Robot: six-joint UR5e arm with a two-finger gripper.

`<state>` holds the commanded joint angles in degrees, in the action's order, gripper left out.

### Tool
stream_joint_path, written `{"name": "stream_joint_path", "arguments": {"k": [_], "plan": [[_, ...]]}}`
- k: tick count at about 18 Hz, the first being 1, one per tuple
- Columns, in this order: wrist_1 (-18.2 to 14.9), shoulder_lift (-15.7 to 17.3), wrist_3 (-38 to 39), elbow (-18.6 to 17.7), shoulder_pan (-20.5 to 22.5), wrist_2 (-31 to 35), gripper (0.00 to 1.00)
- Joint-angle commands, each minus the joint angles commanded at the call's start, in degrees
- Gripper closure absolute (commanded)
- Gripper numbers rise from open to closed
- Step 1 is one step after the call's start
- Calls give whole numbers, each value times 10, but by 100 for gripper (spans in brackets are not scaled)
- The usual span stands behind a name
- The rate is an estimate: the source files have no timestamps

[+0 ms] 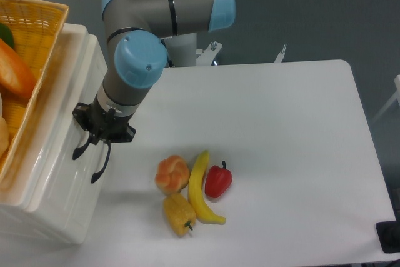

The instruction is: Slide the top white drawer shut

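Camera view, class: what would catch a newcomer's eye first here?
The grey and blue robot arm dominates the upper left, its claw at the front of the top white drawer, which looks pushed in. Next come the bright toy vegetables clustered on the white table, then the orange basket at far left.
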<state>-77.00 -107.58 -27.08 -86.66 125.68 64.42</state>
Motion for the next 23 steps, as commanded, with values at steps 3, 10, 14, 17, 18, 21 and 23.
{"name": "stream_joint_path", "arguments": {"k": [3,10,14,17,18,21,23], "plan": [[10,-4,-5,1,1,4,100],[26,-1,-66,0,82,12,41],[29,0,-147,2,153,12,0],[62,0,-169,1,213,18,0],[75,-1,-182,1,230,27,0],[100,-17,-266,1,274,80,0],[105,-33,-316,2,303,92,0]]}}
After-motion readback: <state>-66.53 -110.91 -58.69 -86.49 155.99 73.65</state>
